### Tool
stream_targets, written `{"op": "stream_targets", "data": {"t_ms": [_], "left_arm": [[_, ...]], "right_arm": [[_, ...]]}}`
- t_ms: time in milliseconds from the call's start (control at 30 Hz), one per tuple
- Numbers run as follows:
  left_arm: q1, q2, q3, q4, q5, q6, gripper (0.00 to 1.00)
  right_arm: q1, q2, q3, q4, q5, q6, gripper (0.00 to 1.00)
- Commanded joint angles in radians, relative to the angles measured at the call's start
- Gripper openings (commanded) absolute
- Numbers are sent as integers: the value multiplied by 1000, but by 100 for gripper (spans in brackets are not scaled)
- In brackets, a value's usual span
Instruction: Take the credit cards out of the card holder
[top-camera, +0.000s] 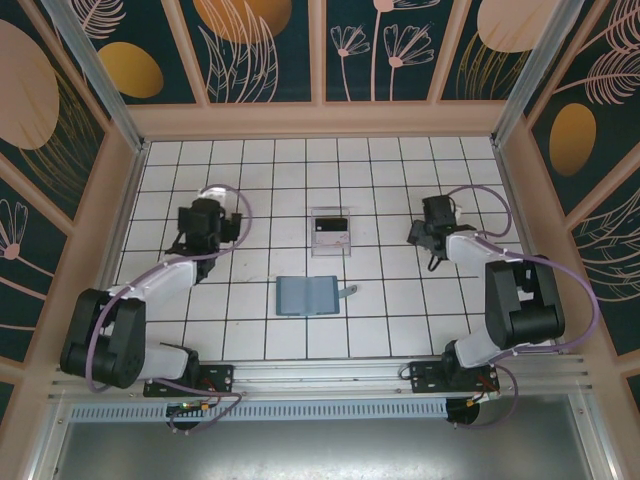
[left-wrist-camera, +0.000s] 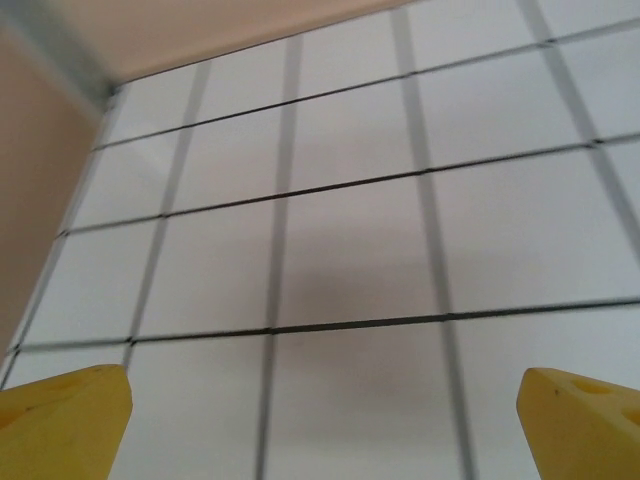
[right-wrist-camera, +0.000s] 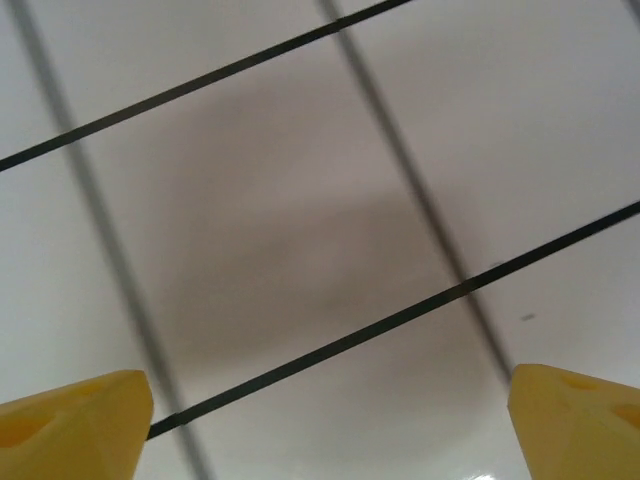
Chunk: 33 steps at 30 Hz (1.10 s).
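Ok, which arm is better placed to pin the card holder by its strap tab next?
Right, probably. The strap tab sticks out on the right of the card holder, facing the right tool, which is open and empty.

In the top view, the left arm (top-camera: 150, 285) carries the left gripper (top-camera: 196, 232) at 9 o'clock and the right arm (top-camera: 495, 265) carries the right gripper (top-camera: 430, 232) at 3 o'clock. Each gripper's 2 yellow fingers are spread wide.

Card holder (top-camera: 308, 296) lies open and flat mid-table, strap tab (top-camera: 347, 292) sticking out right. Just past it, the clear tray (top-camera: 330, 250) holds the credit cards (top-camera: 331, 230), one dark-banded.
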<state>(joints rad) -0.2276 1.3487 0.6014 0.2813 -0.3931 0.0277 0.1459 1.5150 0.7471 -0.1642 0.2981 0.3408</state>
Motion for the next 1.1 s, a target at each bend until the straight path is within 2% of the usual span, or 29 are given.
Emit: {"op": "stream_targets", "data": {"t_ms": [0, 67, 133, 167, 200, 333, 367, 400, 467, 533, 633, 700, 867, 933, 1000, 1067], "left_arm": [[80, -22, -99, 242, -70, -136, 98], [133, -19, -179, 355, -33, -170, 98], [162, 3, -254, 514, 4, -158, 99], [173, 17, -272, 588, 25, -153, 99], [182, 22, -261, 581, 49, -150, 99], [211, 60, -321, 824, 110, -157, 99], [223, 81, -307, 808, 112, -170, 99], [226, 102, -303, 818, 100, -179, 99], [226, 118, -298, 824, 168, -151, 99], [226, 136, -330, 896, 214, -134, 99], [226, 180, -383, 1044, 238, -123, 99], [226, 172, -364, 987, 250, -112, 98], [224, 174, -360, 985, 258, -107, 98], [224, 170, -364, 988, 260, -106, 99], [224, 168, -366, 988, 266, -104, 99], [224, 168, -365, 986, 266, -104, 98]], "right_arm": [[-67, -32, -50, 260, 46, -94, 91], [-94, -80, -125, 420, 32, -155, 92], [-107, -124, -242, 670, 26, -252, 94], [-112, -138, -300, 764, 34, -267, 95], [-124, -153, -341, 856, 32, -260, 96], [-143, -159, -499, 1210, -41, -291, 97], [-148, -144, -509, 1250, -78, -291, 98], [-156, -126, -510, 1268, -125, -295, 98], [-156, -68, -501, 1316, -168, -302, 98], [-157, 0, -487, 1357, -208, -316, 98], [-161, 12, -506, 1388, -243, -323, 98], [-158, 23, -522, 1425, -247, -328, 99], [-164, 24, -519, 1422, -257, -325, 99], [-149, 24, -531, 1444, -223, -330, 99], [-172, 23, -515, 1412, -277, -320, 99], [-175, 24, -515, 1413, -278, -322, 99]]}}
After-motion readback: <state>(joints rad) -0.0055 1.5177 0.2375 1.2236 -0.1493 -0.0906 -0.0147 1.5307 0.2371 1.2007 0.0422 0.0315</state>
